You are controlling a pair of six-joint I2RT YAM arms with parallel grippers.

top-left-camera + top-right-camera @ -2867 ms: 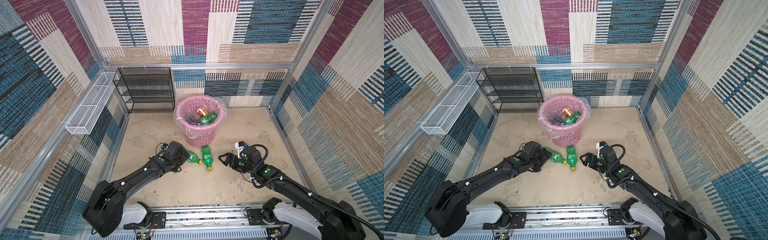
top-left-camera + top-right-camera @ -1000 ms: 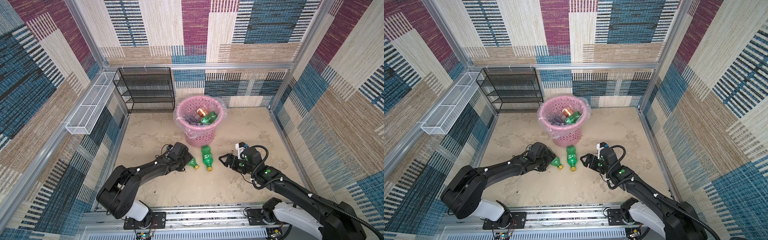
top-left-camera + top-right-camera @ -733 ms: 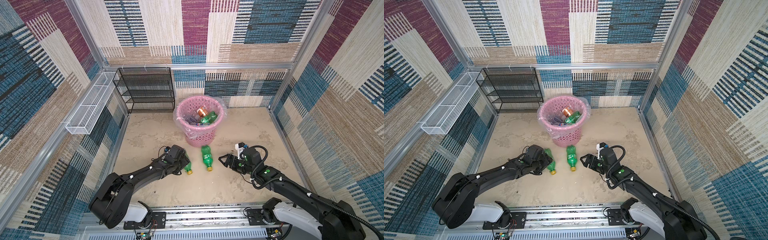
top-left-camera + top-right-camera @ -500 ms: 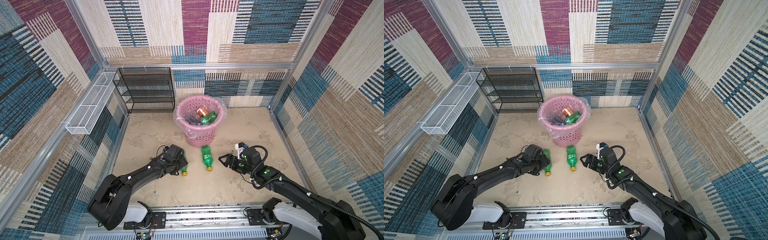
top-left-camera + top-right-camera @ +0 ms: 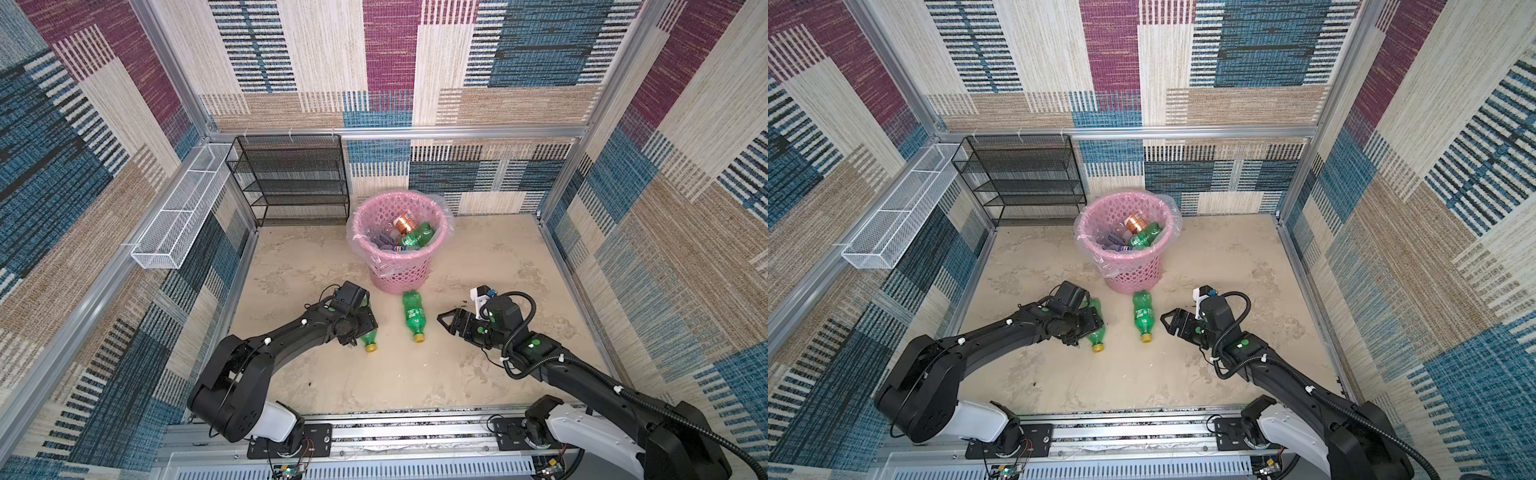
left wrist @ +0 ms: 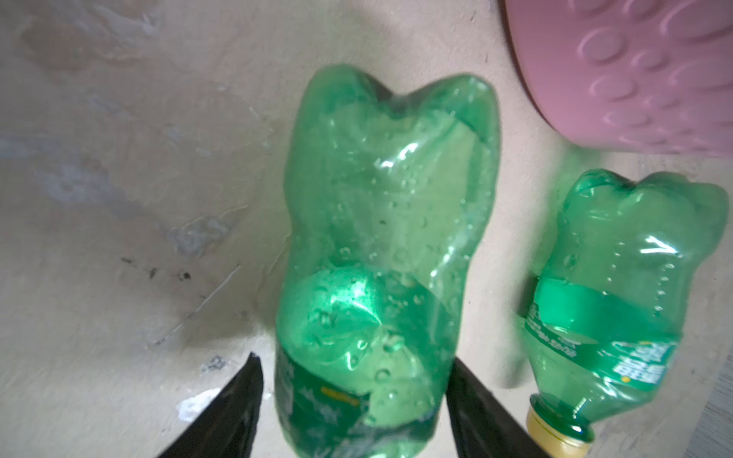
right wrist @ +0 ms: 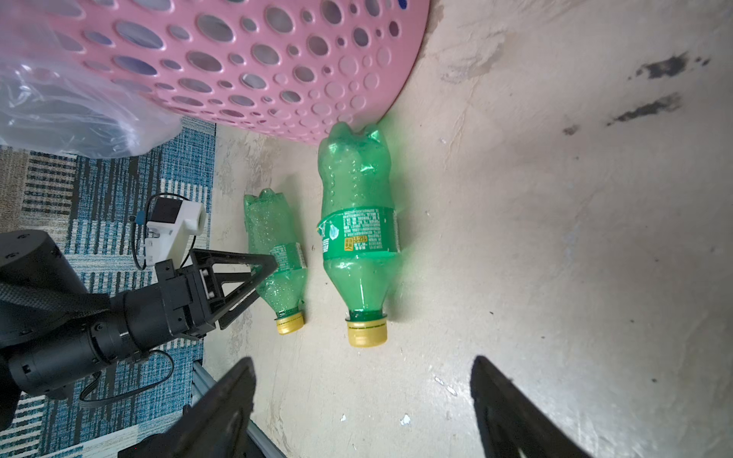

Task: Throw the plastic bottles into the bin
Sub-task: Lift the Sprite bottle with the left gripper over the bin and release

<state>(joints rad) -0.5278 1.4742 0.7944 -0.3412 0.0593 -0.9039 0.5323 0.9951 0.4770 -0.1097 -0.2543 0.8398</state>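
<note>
**Two thin green bottles left on the counter, one already gripped**

In both top views the last two bottles lie side by side on the sandy counter [image 5: 374, 386], just below the pink bin [image 5: 399, 272] at mid-frame. Both have their yellow caps pointing toward the bottom edge. The left end effector [image 6: 353, 361] has narrowed onto the gripped green bottle [image 6: 380, 222], with one jaw on each side at the label band. The right end effector [image 7: 361, 361] stands wide and empty, aimed at the free green bottle [image 7: 357, 222]. That bottle's lobed base lies against, or just beside, the bin's foot.

We judge these bottles to be very light, being thin clear-green plastic with only droplets inside. The walls are soft. The gripped one shows a crumpled dent in the left wrist view, so a hard squeeze would buckle it rather than hold it. The round, glossy body will likely roll or slip sideways. We would take hold across the label band, or nearer the stiffer shoulder and neck by the yellow cap [image 7: 367, 333].

The bin is rigid, perforated with round holes, and lined with a filmy clear liner [image 7: 59, 99]. Several bottles [image 5: 417, 235] already rest inside.
</note>
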